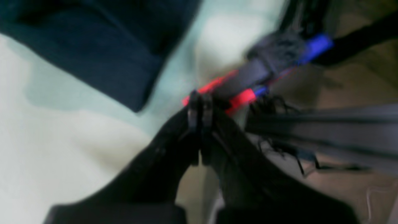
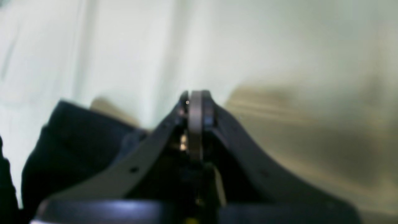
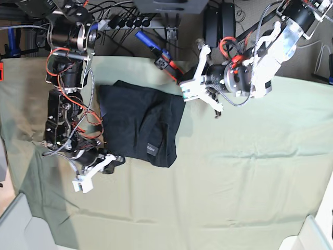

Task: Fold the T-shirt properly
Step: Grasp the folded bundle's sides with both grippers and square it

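Note:
The black T-shirt lies folded into a rough rectangle on the pale green cloth, with its small hem tag facing up. My left gripper hovers by the shirt's far right corner. In the left wrist view it is shut and empty, with the shirt up and to its left. My right gripper is off the shirt's near left corner. In the right wrist view it is shut and empty over the cloth, with the shirt at the lower left.
A red and blue fitting with cables sits at the table's back edge; it also shows in the left wrist view. Grey bin corners stand at the front left and front right. The green cloth is wrinkled.

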`<state>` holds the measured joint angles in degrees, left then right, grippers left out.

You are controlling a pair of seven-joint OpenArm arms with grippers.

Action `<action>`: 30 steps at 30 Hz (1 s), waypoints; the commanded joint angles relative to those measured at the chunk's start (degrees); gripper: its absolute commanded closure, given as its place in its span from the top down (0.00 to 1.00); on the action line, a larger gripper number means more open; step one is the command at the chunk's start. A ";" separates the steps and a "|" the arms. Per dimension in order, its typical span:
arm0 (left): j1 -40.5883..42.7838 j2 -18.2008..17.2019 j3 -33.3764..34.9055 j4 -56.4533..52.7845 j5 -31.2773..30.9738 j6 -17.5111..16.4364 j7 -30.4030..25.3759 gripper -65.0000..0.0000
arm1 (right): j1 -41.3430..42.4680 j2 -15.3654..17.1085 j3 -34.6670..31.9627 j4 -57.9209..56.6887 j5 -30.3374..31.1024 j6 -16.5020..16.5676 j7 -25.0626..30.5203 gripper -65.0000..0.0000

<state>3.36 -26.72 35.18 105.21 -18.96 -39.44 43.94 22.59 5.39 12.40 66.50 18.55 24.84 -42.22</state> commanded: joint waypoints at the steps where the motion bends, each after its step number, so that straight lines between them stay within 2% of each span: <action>1: -0.66 0.76 0.07 -0.63 0.15 -0.56 -1.55 0.00 | 1.77 0.31 -1.60 0.83 0.85 4.52 1.25 0.00; 5: -2.29 4.13 0.07 -5.25 1.86 -0.56 -2.62 0.00 | 1.70 0.31 -7.13 0.83 -0.81 4.50 1.27 0.00; 9: -3.72 6.36 0.07 -8.81 1.97 -0.56 -3.08 0.00 | 1.68 0.31 -9.01 0.83 -1.92 4.50 1.03 0.00; 13: -6.05 6.71 0.04 -12.17 3.65 -0.56 -5.07 0.00 | 1.68 0.79 -9.01 0.85 -3.19 4.50 -0.35 0.00; 18: -10.95 6.69 0.04 -19.15 5.11 -0.13 -6.32 0.00 | 1.64 4.13 -9.01 0.85 -2.86 4.50 -3.98 0.00; 25: -17.27 6.56 0.04 -29.27 5.14 -0.20 -8.31 0.00 | 0.52 9.05 -9.01 0.98 6.47 4.52 -10.56 0.00; 30: -21.53 6.91 0.07 -33.86 6.54 -0.13 -12.15 0.00 | -2.38 10.40 -9.01 2.71 12.33 4.52 -14.32 0.00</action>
<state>-17.17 -19.05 35.62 71.50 -15.94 -41.85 28.84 19.62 15.25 3.27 68.42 30.37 24.84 -55.81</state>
